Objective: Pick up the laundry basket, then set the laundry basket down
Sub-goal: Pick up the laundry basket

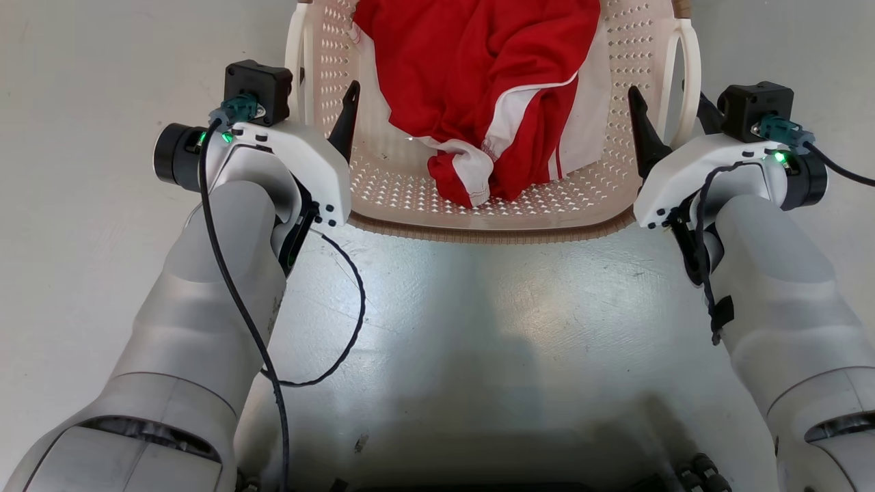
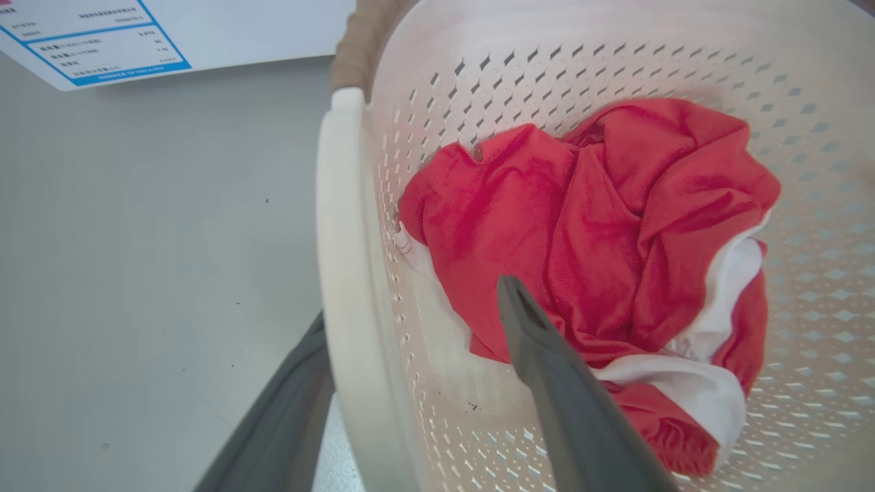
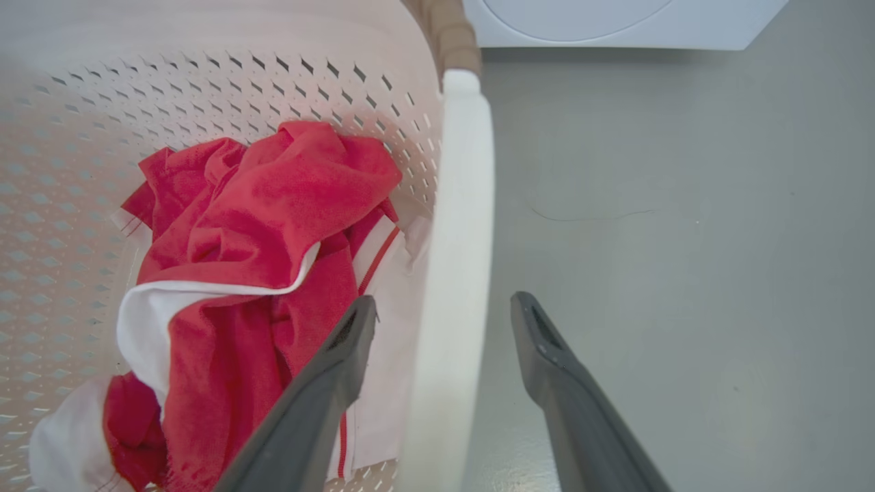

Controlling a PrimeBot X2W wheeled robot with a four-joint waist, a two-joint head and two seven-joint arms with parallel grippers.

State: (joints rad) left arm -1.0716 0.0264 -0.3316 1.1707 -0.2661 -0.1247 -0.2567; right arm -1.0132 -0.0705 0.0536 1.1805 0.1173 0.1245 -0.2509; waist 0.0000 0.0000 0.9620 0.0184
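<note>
pale grey glossy floor (image 1: 478,307), the laundry basket (image 1: 492,234) seemingly on it, white appliance (image 3: 615,24) beyond

Print on the blue-bordered white label (image 2: 85,42) is too blurred to read.

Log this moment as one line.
left end effector: open, astride left handle | right end effector: open, astride right handle | laundry basket: ungripped, holds red garment
</note>
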